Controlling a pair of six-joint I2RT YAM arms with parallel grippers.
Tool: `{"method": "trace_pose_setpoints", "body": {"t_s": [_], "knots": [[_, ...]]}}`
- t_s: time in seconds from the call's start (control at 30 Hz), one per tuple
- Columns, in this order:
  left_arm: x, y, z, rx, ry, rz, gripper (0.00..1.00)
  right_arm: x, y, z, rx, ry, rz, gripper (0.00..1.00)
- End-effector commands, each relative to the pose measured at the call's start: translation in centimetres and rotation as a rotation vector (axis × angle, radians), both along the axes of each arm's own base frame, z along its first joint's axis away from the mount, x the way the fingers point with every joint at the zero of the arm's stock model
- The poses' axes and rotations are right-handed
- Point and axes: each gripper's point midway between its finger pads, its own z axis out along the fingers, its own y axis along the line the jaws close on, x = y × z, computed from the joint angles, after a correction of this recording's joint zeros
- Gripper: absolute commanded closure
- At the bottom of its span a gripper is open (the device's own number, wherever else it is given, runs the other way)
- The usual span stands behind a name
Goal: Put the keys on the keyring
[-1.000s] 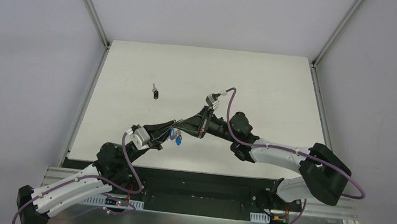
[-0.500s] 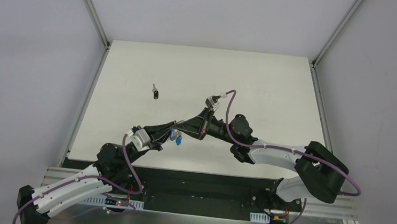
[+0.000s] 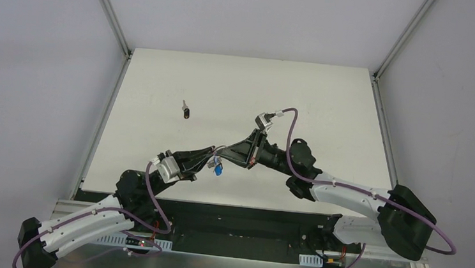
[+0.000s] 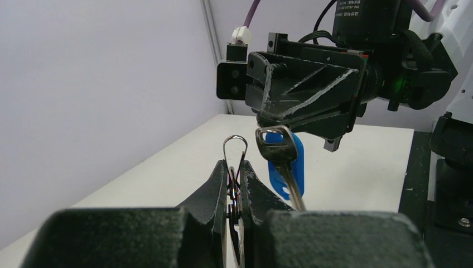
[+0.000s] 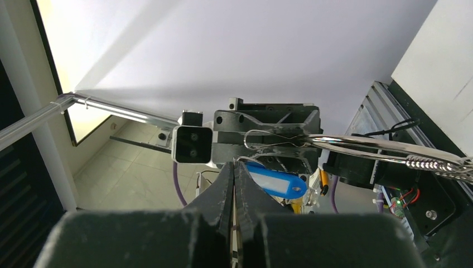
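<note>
My left gripper (image 4: 235,166) is shut on the keyring (image 4: 235,146), a thin silver wire loop that sticks up from between its fingers. Just beyond it, a silver key (image 4: 275,146) hangs with a bright blue tag (image 4: 289,164) behind it, right under the tips of my right gripper (image 4: 271,125). In the right wrist view the right gripper (image 5: 234,166) is pressed shut, apparently on that key's top, with the blue tag (image 5: 277,184) just past its tips. From above, the left gripper (image 3: 212,160) and right gripper (image 3: 226,153) meet tip to tip above the table's near middle.
Another small key with a dark head (image 3: 186,111) lies alone on the white table (image 3: 327,102), just beyond the left gripper. Metal rails edge the table on both sides, and a black strip runs along its near edge.
Both grippers, still tip to tip, have shifted slightly right with the blue tag. The right arm has swung out to the right. Both stay shut.
</note>
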Motion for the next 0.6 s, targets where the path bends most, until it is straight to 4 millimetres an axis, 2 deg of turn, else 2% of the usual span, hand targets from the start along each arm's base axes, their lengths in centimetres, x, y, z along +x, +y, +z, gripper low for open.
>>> {"method": "trace_pose_setpoints", "body": {"t_s": [0.0, 0.33, 0.57], "knots": [[-1.5, 0.6, 5.5, -0.110, -0.122, -0.035, 1.00, -1.0, -1.1, 2.7, 0.056, -0.091, -0.003, 1.00], [-1.6, -0.4, 9.6, -0.057, -0.246, -0.025, 1.00, -2.1, -1.9, 4.7, 0.076, -0.133, 0.023, 1.00], [-3.1, -1.2, 11.6, -0.027, -0.352, -0.086, 1.00, -2.6, -2.2, 7.3, 0.153, -0.153, 0.048, 1.00]]}}
